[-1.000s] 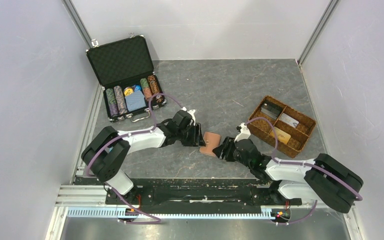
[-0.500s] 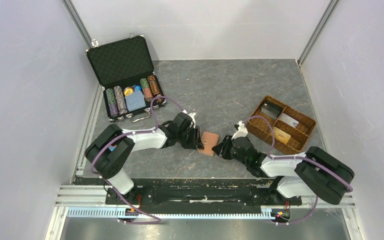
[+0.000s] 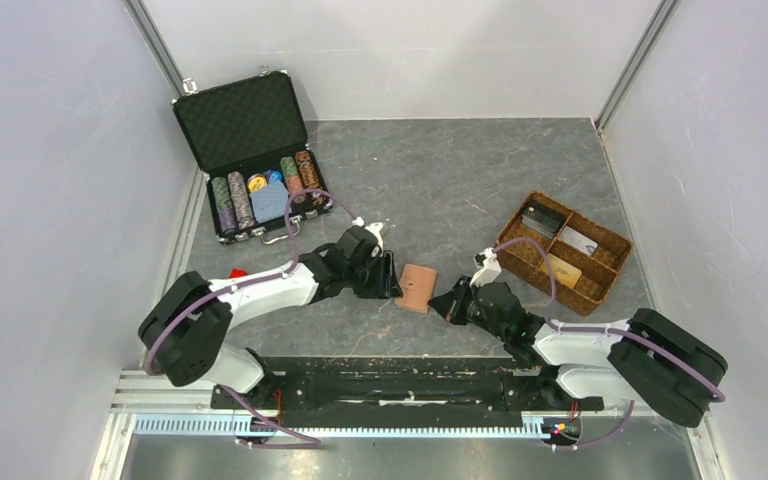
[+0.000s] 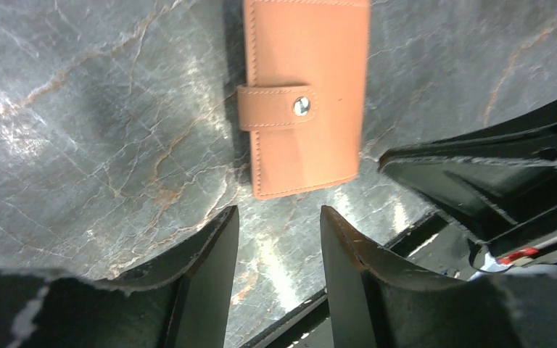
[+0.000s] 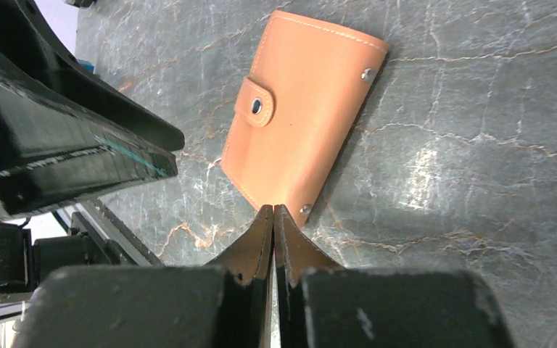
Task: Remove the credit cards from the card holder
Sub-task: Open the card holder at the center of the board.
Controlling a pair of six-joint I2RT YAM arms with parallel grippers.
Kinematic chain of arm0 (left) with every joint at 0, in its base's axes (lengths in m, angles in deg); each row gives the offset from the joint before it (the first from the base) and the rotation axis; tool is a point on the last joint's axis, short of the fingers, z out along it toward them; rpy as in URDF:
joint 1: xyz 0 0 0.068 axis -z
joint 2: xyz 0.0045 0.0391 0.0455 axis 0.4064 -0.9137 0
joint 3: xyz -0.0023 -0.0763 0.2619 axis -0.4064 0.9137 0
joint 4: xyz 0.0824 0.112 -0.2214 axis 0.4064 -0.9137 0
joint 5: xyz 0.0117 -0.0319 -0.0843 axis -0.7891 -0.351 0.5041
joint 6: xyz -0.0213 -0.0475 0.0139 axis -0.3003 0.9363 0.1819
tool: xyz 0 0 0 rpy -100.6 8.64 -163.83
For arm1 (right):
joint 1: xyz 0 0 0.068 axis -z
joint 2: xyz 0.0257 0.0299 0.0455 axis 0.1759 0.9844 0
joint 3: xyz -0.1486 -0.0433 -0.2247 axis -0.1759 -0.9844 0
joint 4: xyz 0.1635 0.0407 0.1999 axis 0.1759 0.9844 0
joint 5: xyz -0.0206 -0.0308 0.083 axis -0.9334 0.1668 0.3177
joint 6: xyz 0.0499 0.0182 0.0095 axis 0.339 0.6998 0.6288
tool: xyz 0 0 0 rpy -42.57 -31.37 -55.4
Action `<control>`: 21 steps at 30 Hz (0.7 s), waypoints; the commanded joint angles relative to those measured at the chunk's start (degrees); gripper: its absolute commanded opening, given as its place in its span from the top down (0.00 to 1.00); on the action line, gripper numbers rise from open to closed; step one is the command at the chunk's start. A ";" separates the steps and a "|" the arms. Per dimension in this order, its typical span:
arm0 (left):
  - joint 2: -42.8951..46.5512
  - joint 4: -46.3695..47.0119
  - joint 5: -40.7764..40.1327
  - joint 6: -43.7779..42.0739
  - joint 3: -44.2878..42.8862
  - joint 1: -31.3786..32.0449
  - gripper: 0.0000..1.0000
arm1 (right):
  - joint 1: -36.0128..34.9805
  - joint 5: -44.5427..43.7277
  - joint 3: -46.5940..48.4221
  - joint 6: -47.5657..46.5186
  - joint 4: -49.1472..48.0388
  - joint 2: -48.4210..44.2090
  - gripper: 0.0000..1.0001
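Lying flat and snapped shut, wallet (image 3: pixel 419 287) on the table (image 3: pixel 520 160), left gripper (image 4: pixel 279 214) apart and empty just beside it, right gripper (image 5: pixel 273 210) pinched together at its corner.

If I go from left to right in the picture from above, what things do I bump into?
Black chip case, left gripper, card holder, right gripper, brown woven tray.
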 commanded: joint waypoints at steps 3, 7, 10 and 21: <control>0.20 -5.13 -7.03 -2.03 -6.32 1.02 0.47 | -0.77 -3.70 1.87 -1.12 6.08 -3.87 0.80; -4.58 -5.07 -7.52 -2.81 -8.79 1.02 0.51 | -0.78 -8.65 6.00 -1.82 12.66 -4.08 0.60; -7.35 -3.82 -6.89 -2.62 -9.56 1.02 0.54 | -0.78 -10.45 8.26 -1.89 14.96 -2.73 0.57; -10.98 2.76 -2.86 -1.76 -5.03 1.02 0.67 | -0.25 -10.95 13.08 -1.68 18.03 4.90 0.52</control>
